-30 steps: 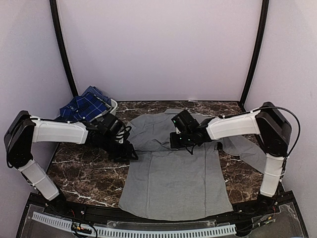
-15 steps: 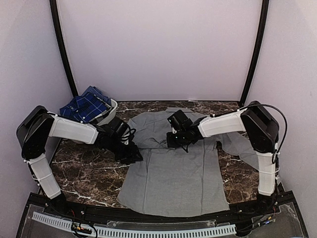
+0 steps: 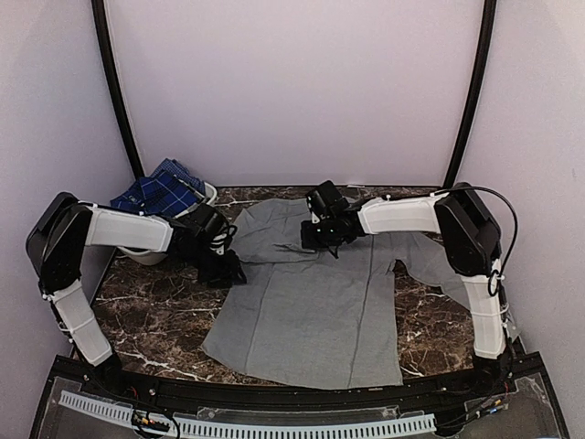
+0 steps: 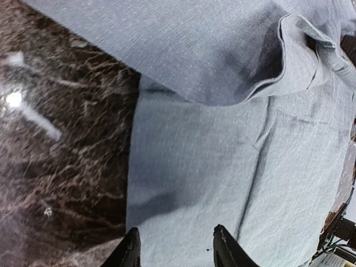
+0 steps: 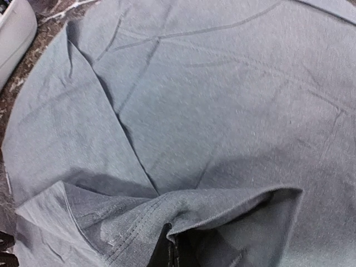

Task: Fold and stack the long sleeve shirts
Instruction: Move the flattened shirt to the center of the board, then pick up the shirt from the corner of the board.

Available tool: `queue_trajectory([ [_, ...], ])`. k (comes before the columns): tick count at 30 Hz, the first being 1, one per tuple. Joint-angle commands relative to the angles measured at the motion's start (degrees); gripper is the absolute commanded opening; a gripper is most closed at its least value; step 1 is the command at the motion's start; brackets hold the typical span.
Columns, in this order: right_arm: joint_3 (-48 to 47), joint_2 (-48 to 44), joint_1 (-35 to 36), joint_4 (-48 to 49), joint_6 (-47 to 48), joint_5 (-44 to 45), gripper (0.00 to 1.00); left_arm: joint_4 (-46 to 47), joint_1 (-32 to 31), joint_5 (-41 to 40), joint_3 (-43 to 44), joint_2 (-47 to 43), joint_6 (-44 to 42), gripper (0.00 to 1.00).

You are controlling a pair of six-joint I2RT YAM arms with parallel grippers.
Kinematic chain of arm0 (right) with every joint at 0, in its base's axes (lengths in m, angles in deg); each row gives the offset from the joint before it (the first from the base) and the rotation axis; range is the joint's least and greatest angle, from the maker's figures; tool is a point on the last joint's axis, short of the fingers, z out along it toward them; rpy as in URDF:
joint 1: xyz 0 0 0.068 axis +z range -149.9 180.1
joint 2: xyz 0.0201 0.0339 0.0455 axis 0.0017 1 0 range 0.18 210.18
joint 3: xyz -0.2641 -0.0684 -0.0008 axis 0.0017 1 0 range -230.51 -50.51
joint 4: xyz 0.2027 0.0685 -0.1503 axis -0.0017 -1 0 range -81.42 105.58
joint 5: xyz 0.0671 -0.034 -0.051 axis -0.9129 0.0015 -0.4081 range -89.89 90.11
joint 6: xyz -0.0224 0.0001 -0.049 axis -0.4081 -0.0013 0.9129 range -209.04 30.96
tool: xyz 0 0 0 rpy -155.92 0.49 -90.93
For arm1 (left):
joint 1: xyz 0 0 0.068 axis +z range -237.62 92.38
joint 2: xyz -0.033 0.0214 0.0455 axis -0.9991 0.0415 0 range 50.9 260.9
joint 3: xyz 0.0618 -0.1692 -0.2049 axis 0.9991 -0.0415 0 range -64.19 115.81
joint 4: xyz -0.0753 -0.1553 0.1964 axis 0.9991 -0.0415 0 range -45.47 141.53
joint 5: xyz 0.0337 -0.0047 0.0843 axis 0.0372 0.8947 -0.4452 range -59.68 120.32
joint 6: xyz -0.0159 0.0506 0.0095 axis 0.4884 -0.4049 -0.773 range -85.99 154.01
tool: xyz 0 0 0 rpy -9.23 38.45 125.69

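Your right claw (image 3: 315, 240) pinches a fold of the grey shirt (image 3: 311, 320) near the back edge; your released left claw (image 3: 228, 270) sits at its left side.

I see the grey shirt (image 3: 311, 302) as matt, finely woven cloth, the table top (image 3: 155, 311) as glossy dark marble-like stone, and the basket (image 5: 14, 28) as smooth white plastic.
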Motion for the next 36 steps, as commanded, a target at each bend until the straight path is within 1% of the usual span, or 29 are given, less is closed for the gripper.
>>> queue_trajectory([
  [1, -4.35, -0.14, -0.35, -1.16, 2.46, -1.16, 0.0, -9.17, 0.23, -5.44, -3.38, -9.51, -2.28, 0.43],
  [6, -5.76, -1.91, -0.33, -0.98, 3.23, -4.17, 0.0, -15.67, 0.24, -8.09, -8.7, -17.95, -0.74, 0.43],
  [10, -6.55, -3.62, -0.33, 0.29, 3.43, -6.58, 0.0, -20.41, 0.17, -9.52, -14.85, -26.41, 2.02, 0.42],
  [13, -6.7, -5.14, -0.24, 1.64, 3.82, -9.07, 0.0, -21.89, -0.23, -8.79, -18.61, -30.99, 4.7, 0.4],
  [16, -6.57, -6.72, -0.24, 2.87, 3.93, -10.08, 0.0, -22.51, -2.95, -8.44, -22.0, -34.33, 8.68, 0.4],
  [20, -6.46, -8.26, -0.29, 3.96, 3.89, -10.89, 0.0, -20.09, -6.79, -8.4, -25.59, -35.05, 13.01, 0.4],
  [25, -6.37, -10.33, -0.28, 4.18, 3.24, -11.94, 0.0, -16.73, -10.1, -7.98, -26.85, -32.96, 15.68, 0.36],
  [36, -4.2, -15.37, 0.11, 3.3, 3.23, -9.99, 0.0, -16.22, -12.11, -6.33, -27.04, -32.13, 15.5, 0.3],
])
